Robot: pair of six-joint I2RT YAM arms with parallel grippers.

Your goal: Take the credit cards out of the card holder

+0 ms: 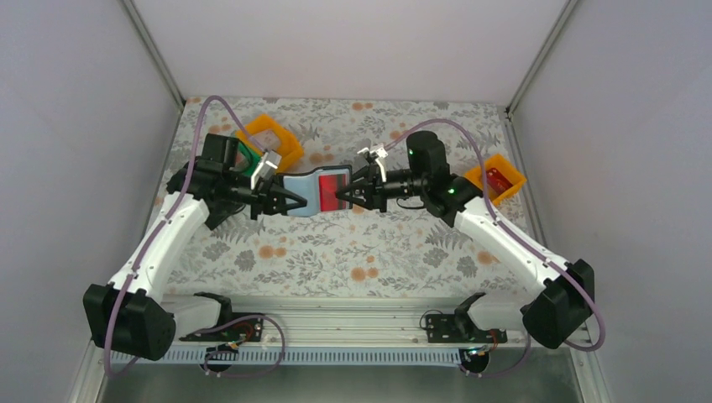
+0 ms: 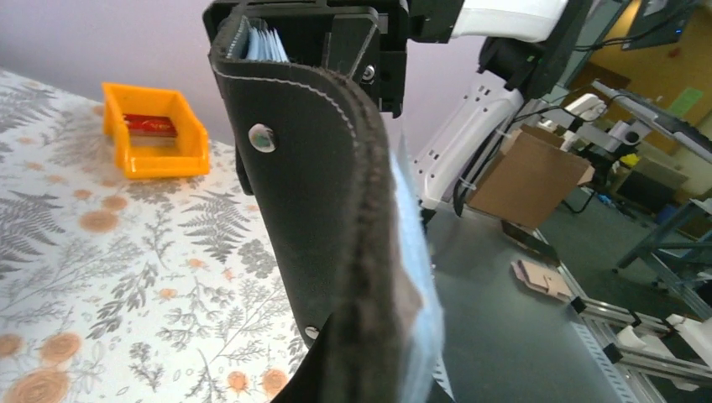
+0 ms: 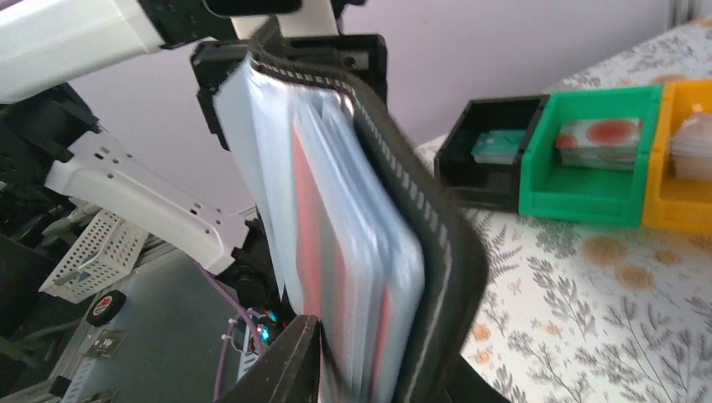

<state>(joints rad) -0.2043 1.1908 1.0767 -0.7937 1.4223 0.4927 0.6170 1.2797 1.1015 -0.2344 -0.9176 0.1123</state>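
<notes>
I have the card holder [image 1: 304, 186] off the bench [image 1: 361, 252], spread open at the centre of the overhead frame, with 1 arm on each short edge. My left fingers [image 1: 292, 202] are pressed together on its left edge. In the left wrist view the black cover stands edge-on with 2 metal snaps [image 2: 262, 138]. My right fingers [image 1: 345, 195] sit around the right edge, but I cannot tell whether they pinch it or stand slightly apart. 1 red card [image 1: 334, 191] shows in the holder's right half. In the right wrist view red edges sit among the clear sleeves, too blurred to count.

I count 4 trays. A black tray [image 3: 487, 151], a green tray [image 3: 588, 180] and the left orange tray [image 1: 285, 138] touch in 1 row at the upper left of the overhead frame, partly under my left arm. Each holds something flat. The right orange tray [image 1: 497, 180] sits at the bench's right edge with 1 loose red card [image 2: 149, 124] in it.

The widest open bench lies below the holder, down to the rail [image 1: 336, 312] at the arm bases. White walls close the left, right and top.
</notes>
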